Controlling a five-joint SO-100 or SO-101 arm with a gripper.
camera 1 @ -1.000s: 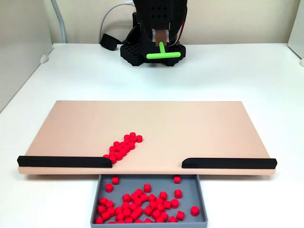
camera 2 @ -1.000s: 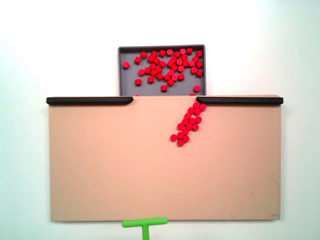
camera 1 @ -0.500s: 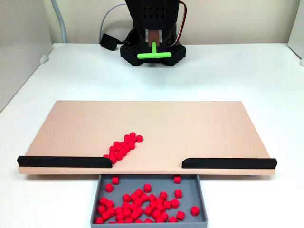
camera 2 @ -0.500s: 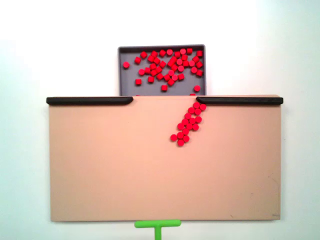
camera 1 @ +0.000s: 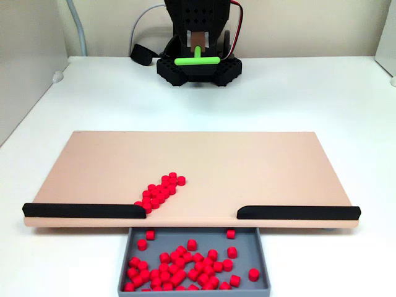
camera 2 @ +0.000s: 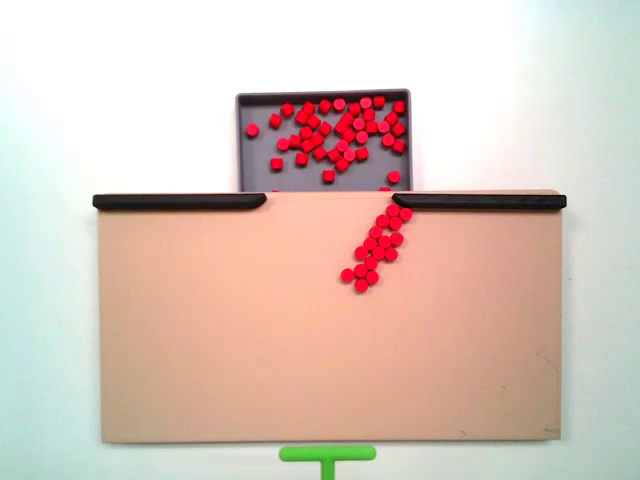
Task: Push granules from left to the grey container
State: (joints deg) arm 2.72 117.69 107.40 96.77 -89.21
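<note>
A slanted band of red granules lies on the beige board, its lower end touching the tip of the left black strip. In the overhead fixed view the same granules run up to the right strip. Many more granules lie in the grey container, which sits under the board's gap; from above it is the grey container. My gripper is at the arm's base behind the board, shut on a green T-shaped pusher, whose bar hangs just off the board's far edge.
Two black strips line the board's edge toward the container, with a gap between them above it. The black arm base and a cable stand at the back of the white table. A grey wall panel is at the left.
The gripper with the green pusher has drawn back toward the arm base and shifted sideways, leftward in the front view and rightward from above. The granules have not moved.
</note>
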